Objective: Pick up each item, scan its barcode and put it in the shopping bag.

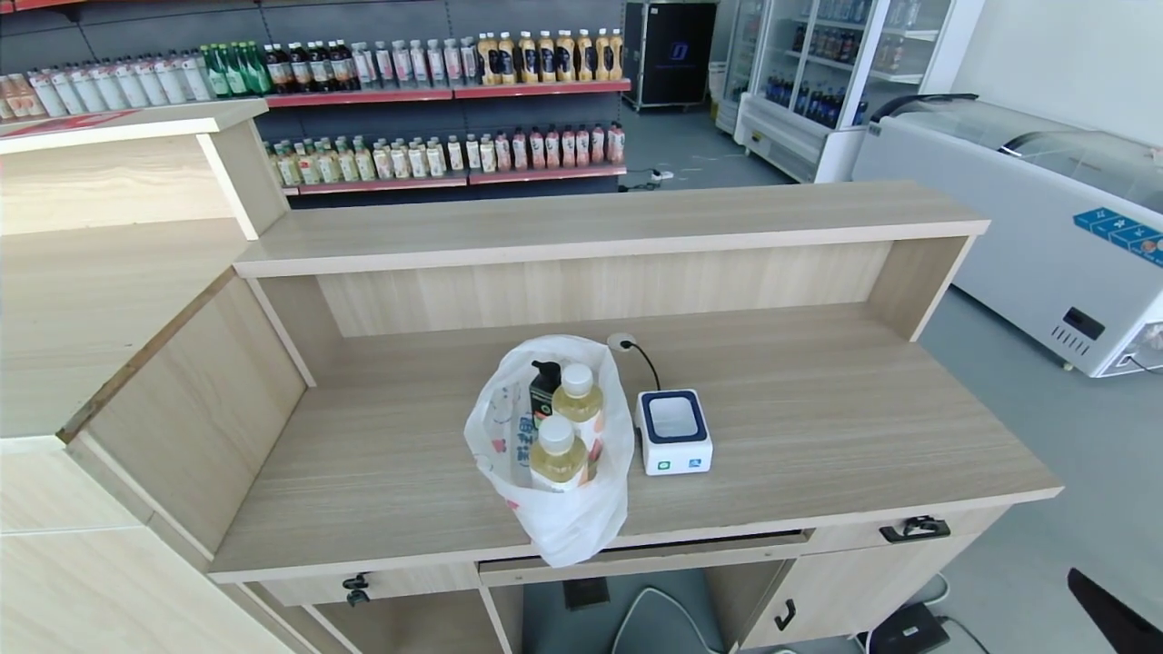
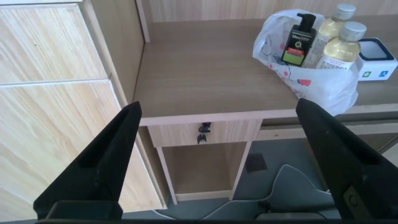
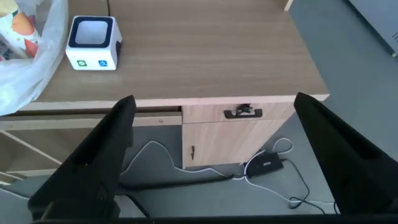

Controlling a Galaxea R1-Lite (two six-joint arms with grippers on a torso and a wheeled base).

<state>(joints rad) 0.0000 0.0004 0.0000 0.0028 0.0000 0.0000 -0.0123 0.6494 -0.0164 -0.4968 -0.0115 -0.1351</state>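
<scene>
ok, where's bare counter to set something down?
Widest patch: the counter from the scanner to its right end. A smaller one lies between the bag and the left wall panel. Crowded: bag and scanner sit close together, with the cable behind.

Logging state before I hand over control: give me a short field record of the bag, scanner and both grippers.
shopping bag: white, on counter, mouth open
contents: front yellow bottle, rear yellow bottle, black pump bottle
scanner: on counter, beside bag, to its right
left gripper: open, empty, in front of counter
right gripper: open, empty, in front of counter
</scene>
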